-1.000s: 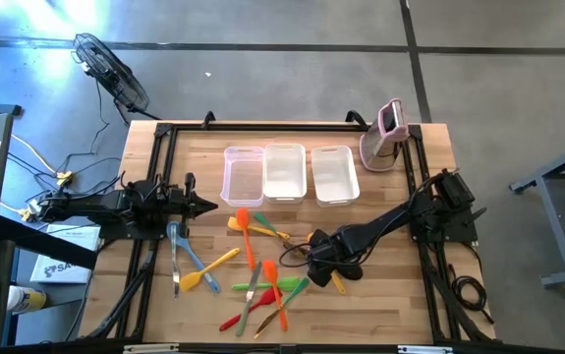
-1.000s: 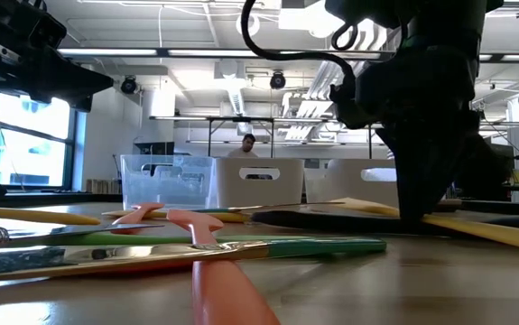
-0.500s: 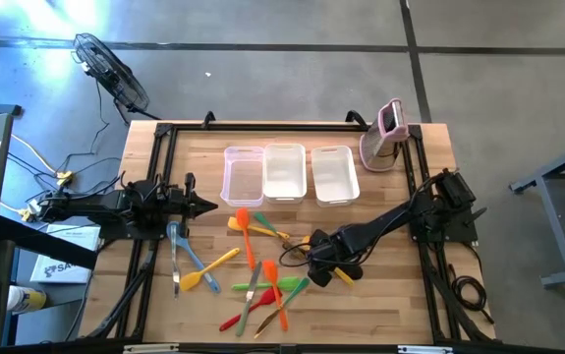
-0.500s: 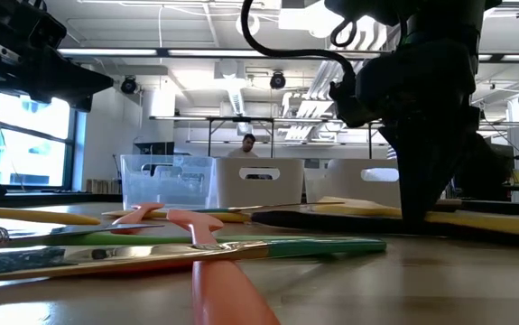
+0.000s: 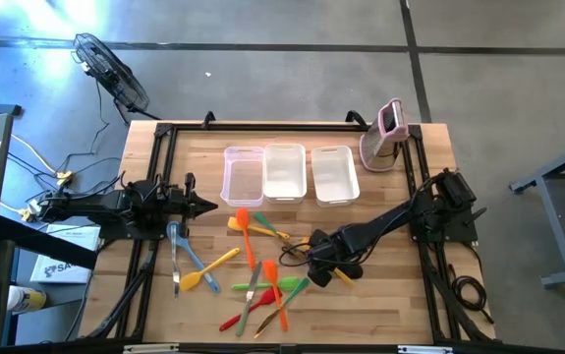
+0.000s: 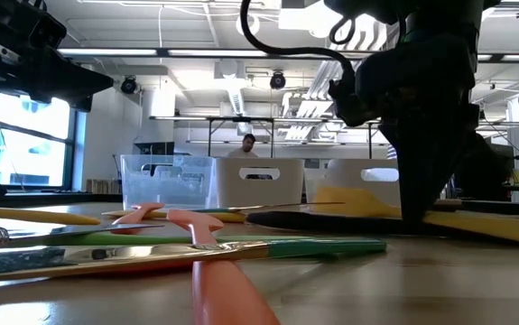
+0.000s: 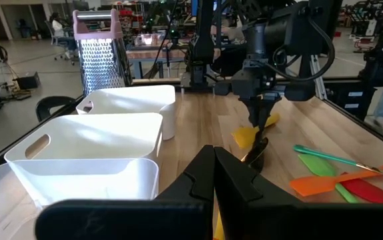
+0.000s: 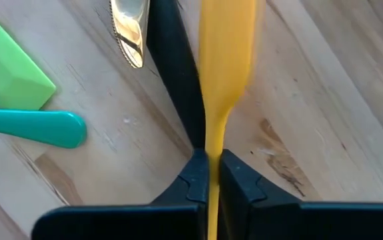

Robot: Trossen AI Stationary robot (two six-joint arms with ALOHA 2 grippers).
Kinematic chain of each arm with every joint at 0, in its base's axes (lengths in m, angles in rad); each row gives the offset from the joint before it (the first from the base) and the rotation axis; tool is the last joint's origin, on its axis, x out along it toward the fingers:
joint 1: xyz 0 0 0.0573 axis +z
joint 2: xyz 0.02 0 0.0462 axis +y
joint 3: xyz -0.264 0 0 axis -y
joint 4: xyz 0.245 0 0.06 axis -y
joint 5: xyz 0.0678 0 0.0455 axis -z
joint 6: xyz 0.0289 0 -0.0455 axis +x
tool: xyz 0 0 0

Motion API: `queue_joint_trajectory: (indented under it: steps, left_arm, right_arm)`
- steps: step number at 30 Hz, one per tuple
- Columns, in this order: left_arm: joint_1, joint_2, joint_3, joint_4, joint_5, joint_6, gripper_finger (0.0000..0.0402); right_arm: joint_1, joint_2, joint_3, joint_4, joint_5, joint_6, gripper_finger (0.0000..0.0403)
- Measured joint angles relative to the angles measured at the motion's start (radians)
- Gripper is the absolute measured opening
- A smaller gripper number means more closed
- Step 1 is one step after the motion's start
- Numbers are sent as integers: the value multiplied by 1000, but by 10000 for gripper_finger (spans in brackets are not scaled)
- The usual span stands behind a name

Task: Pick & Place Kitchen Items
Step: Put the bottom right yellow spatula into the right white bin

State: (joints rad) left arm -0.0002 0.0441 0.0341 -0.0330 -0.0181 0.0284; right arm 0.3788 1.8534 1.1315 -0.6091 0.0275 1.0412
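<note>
Gripping slim yellow silicone spatula (image 8: 222, 73) by its handle in right gripper (image 8: 208, 175), jaws clamped, low among scattered utensils mid-table; probably lifting next toward clear rectangular plastic tubs (image 5: 284, 173).

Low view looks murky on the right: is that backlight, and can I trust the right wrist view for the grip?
Low view: bright windows and ceiling lights leave the right arm a silhouette, and the near orange handle is blurred. Right wrist view: evenly lit, showing the right gripper shut on the yellow spatula, whose blade is slightly soft.
</note>
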Motion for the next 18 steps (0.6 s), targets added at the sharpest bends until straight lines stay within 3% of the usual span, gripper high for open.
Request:
queue_joint_trajectory:
  steps: [18]
  left_arm:
    - [0, 0, 0, -4, 1, 0, 1]
  right_arm:
    - [25, 6, 46, 12, -23, -18, 4]
